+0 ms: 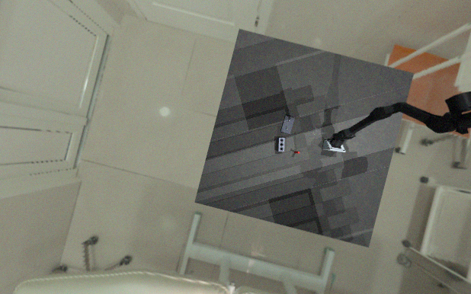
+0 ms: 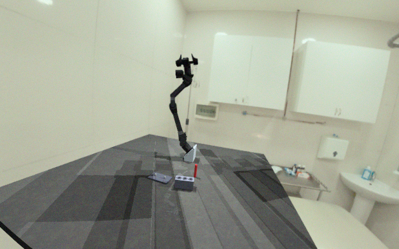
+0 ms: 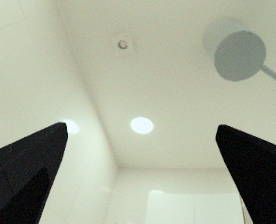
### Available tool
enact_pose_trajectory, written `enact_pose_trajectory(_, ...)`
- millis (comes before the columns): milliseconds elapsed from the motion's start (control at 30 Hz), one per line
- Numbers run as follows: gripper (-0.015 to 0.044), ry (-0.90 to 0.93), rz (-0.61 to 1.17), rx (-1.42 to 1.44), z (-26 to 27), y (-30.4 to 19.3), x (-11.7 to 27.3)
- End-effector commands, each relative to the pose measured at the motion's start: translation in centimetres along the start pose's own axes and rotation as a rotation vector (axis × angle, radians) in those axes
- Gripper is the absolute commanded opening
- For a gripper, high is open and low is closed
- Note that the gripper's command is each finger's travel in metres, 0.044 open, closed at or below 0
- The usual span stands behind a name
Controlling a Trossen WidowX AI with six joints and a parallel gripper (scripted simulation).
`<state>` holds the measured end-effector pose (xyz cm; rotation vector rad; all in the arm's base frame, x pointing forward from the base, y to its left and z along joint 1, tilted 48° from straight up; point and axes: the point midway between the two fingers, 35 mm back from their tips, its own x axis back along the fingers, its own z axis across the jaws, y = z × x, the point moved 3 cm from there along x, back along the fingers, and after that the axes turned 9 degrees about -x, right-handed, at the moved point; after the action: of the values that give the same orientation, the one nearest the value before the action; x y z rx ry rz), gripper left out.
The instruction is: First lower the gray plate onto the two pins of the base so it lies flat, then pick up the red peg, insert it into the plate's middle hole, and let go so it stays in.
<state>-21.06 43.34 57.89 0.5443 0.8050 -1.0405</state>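
The gray plate (image 1: pixel 283 146) (image 2: pixel 184 185), a thick block with three holes in a row, sits on the table, holes up. The base (image 1: pixel 285 126) (image 2: pixel 161 179), a flat gray slab with two small upright pins, lies beside it; the two are apart. The red peg (image 1: pixel 297 152) (image 2: pixel 195 171) stands upright on the table near the plate, on the side toward the arm. My gripper (image 2: pixel 186 56) (image 3: pixel 145 131) is open and empty, raised high above the table and far from all three parts. Its fingertips point upward. The wrist view shows none of the parts.
The arm's foot is on a pale wedge-shaped mount (image 1: pixel 341 149) (image 2: pixel 190 157) on the dark table (image 1: pixel 233 190) (image 2: pixel 123 232). The raised arm leans away from the parts, beyond the table's edge in the top view. White wall cabinets (image 2: pixel 249 71) show behind in the exterior view.
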Motion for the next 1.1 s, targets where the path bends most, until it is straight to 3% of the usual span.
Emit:
enact_pose_trajectory(0,0.044,-0.155,-0.084,0.013,-4.2,4.1,0.8)
enact_pose_trajectory(233,0.044,-0.422,-0.27,0.038,-10.7,12.3,4.0)
enact_pose_trajectory(467,0.044,-0.671,-0.5,0.055,-15.6,21.1,9.5)
enact_pose_trajectory(767,0.044,-0.958,-0.833,0.08,-18.4,31.6,19.5)
enact_pose_trajectory(1067,0.044,-1.201,-1.217,0.079,-17.8,39.7,31.6)
